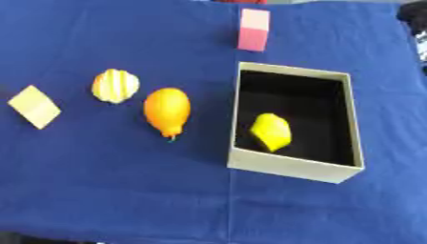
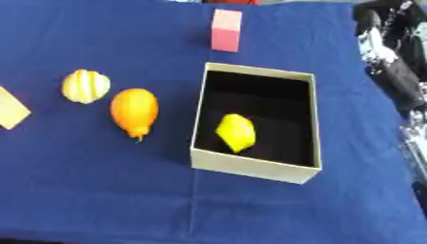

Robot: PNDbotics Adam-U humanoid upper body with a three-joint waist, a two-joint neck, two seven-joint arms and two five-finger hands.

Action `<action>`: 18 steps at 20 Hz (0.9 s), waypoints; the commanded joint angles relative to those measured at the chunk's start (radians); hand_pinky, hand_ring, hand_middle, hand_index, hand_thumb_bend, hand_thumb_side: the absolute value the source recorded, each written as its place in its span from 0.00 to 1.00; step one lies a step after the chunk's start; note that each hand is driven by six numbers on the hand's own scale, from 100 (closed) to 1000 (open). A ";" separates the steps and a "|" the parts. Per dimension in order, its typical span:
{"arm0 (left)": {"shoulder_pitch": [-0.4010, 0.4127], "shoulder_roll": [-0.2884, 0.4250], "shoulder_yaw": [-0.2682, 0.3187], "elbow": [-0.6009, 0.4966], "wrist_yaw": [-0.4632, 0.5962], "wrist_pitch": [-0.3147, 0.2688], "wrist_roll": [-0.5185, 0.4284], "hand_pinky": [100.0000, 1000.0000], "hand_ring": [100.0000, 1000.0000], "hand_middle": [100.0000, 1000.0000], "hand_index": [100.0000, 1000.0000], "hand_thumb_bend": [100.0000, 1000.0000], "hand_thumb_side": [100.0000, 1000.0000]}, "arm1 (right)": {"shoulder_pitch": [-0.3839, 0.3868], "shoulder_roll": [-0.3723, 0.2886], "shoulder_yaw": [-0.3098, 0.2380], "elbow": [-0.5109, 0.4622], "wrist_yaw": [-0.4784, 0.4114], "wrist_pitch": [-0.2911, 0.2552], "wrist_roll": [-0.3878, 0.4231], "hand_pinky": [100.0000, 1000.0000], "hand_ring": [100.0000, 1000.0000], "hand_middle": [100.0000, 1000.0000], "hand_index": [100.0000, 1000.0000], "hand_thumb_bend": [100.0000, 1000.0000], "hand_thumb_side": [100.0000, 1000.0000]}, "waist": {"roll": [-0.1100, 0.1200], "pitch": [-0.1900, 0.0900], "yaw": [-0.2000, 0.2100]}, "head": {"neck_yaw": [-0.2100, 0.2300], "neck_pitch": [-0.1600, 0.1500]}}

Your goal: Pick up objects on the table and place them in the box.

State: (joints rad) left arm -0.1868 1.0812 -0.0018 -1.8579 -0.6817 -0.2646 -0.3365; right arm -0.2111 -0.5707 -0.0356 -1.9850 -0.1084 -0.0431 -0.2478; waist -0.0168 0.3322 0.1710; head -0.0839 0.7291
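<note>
A blue cloth (image 1: 125, 190) covers the table; on it, right of centre, sits an open box (image 1: 293, 167) with pale card walls and a black inside; a lemon (image 1: 271, 132) lies in the box, toward its 7 o'clock corner, close to the left wall and the near wall.

Outside the box, at its 9 o'clock, an orange fruit (image 1: 167, 111) lies on the cloth with its pointed end toward 6 o'clock, near the box's left wall but apart from it; at 10 o'clock from that fruit, just beside it with a thin gap, rests a round striped thing (image 1: 115, 86), yellow and white; further toward 9 o'clock, well apart, a tan block (image 1: 34, 106) lies flat, turned cornerwise like a diamond; in the right eye view it is cut by the left edge.

At 12 o'clock from the box, apart from its far wall, stands a pink block (image 1: 253, 29), paler on top and deeper pink below.

The right arm (image 2: 392, 57), black with silver parts, shows along the right edge at 2 to 3 o'clock in the right eye view, well clear of the box; its hand cannot be made out, so whether it is released or clenched I cannot tell; the left hand shows in neither view.
</note>
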 commanded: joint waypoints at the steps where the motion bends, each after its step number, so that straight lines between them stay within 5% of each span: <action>1: -0.024 0.023 0.044 0.016 0.055 0.017 -0.094 0.87 0.82 0.78 0.91 0.65 0.00 | -0.004 -0.020 -0.005 -0.015 -0.003 0.001 0.000 0.93 0.79 0.68 0.85 0.00 0.49 | 0.005 -0.021 0.001 | 0.002 0.003; 8: -0.068 0.022 0.043 0.134 0.067 0.024 -0.097 0.86 0.81 0.76 0.87 0.60 0.00 | -0.006 -0.018 -0.003 -0.015 -0.005 0.001 0.003 0.93 0.79 0.68 0.85 0.00 0.49 | 0.003 -0.021 -0.005 | 0.007 0.003; 18: -0.159 0.007 -0.036 0.307 0.124 -0.057 -0.078 0.85 0.81 0.81 0.90 0.57 0.00 | -0.012 -0.011 0.004 -0.015 -0.011 0.003 0.011 0.93 0.79 0.68 0.85 0.00 0.49 | -0.001 -0.018 -0.016 | 0.020 0.002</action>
State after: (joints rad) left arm -0.3327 1.0628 -0.0399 -1.5614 -0.5699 -0.3117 -0.4074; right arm -0.2124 -0.5668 -0.0287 -1.9850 -0.1150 -0.0392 -0.2411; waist -0.0216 0.3320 0.1545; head -0.0678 0.7297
